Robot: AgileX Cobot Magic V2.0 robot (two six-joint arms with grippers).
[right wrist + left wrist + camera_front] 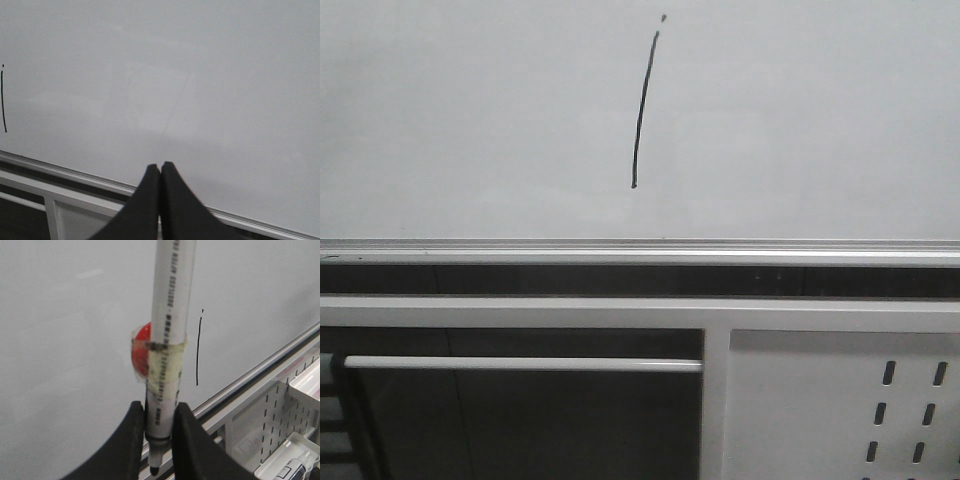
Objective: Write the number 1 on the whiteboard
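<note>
The whiteboard [470, 120] fills the upper front view, edged below by a silver rail. On it stands the number 1 [643, 110], a thin black slightly curved stroke with a small dot above. The number 1 [199, 352] also shows in the left wrist view and the number 1 [3, 102] at the edge of the right wrist view. My left gripper [159, 407] is shut on a white marker pen [169, 325], wrapped with tape and a red piece; its black tip points back past the fingers, clear of the whiteboard [65, 340]. My right gripper [160, 165] is shut and empty before the whiteboard [200, 75].
Below the silver rail [640, 248] run a dark gap, a white frame and a white perforated panel [840, 410]. A horizontal white bar [520, 364] crosses the dark opening at lower left. A white tray [287, 462] holding another marker sits below the board.
</note>
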